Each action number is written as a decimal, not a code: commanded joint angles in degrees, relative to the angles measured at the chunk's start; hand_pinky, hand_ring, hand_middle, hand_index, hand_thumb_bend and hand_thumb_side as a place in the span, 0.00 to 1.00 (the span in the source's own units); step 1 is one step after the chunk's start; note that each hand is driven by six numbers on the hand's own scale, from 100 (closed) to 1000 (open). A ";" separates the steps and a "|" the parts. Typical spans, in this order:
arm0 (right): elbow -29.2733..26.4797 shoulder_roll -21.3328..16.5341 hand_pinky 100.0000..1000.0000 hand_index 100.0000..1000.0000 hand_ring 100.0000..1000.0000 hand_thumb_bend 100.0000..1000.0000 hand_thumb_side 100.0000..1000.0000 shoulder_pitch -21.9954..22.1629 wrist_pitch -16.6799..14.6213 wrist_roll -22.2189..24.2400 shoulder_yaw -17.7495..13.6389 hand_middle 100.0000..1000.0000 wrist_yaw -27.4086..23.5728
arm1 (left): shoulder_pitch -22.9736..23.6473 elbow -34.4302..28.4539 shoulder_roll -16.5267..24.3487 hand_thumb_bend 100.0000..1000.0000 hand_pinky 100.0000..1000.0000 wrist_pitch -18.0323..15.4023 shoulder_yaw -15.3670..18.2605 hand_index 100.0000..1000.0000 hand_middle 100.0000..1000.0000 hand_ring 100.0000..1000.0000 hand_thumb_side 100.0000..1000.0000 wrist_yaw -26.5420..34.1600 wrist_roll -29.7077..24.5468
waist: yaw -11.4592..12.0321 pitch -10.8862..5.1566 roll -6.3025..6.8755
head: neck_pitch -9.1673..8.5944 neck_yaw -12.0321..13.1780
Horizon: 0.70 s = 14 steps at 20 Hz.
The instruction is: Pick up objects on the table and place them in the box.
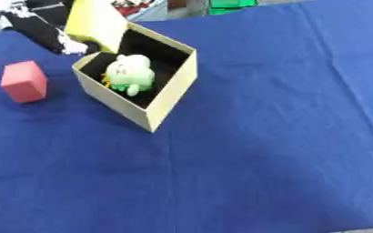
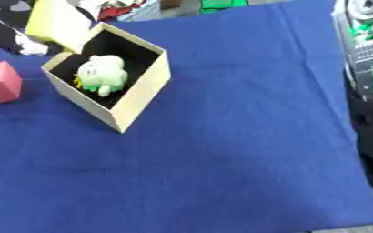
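A blue cloth (image 1: 245, 150) covers the desk, its near part bare. Toward the far left corner a tan box (image 1: 162, 102) stands open, a yellow block held by the left hand at its back left. A pale green toy (image 1: 131, 73) lies inside the box on its black lining. Just left of the box, apart from it, a pink cube (image 1: 24, 82) rests on the cloth. A robot hand is seen at the right edge, but its state cannot be told.

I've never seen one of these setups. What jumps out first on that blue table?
A tan cardboard box with a yellow block held over its edge stands at the upper left of the blue cloth, and a pale green plush toy lies inside it against the black lining. Just to its left, apart from it, a pink cube stands on the cloth. A robot hand shows at the right edge.
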 commanded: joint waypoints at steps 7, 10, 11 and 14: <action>-2.17 0.37 0.88 0.97 0.91 0.00 0.86 -1.15 0.13 0.20 -0.62 0.82 -0.22 | -2.06 3.13 -1.58 0.00 0.66 -0.27 -0.07 0.69 0.52 0.65 0.35 0.05 3.45 | -0.74 -0.66 0.19 | -1.13 0.76; -2.26 0.36 0.88 0.97 0.91 0.00 0.86 -1.20 0.21 0.20 -0.66 0.82 -0.30 | -1.80 4.40 -1.91 0.22 0.68 -0.78 -0.71 0.75 0.59 0.72 0.51 -1.23 4.12 | -0.78 -0.47 0.22 | -0.85 0.76; -2.27 0.34 0.88 0.97 0.91 0.00 0.86 -1.20 0.24 0.19 -0.67 0.82 -0.35 | -1.61 4.76 -1.96 0.25 0.68 -1.05 -0.89 0.75 0.61 0.73 0.51 -1.92 4.23 | -0.78 -0.40 0.21 | -0.72 0.71; -2.31 0.28 0.88 0.97 0.91 0.00 0.86 -1.26 0.31 0.14 -0.76 0.82 -0.39 | -1.09 5.27 -1.99 0.54 0.73 -2.44 -1.08 0.82 0.70 0.79 0.63 -4.13 4.95 | -0.82 -0.26 0.14 | -0.37 0.56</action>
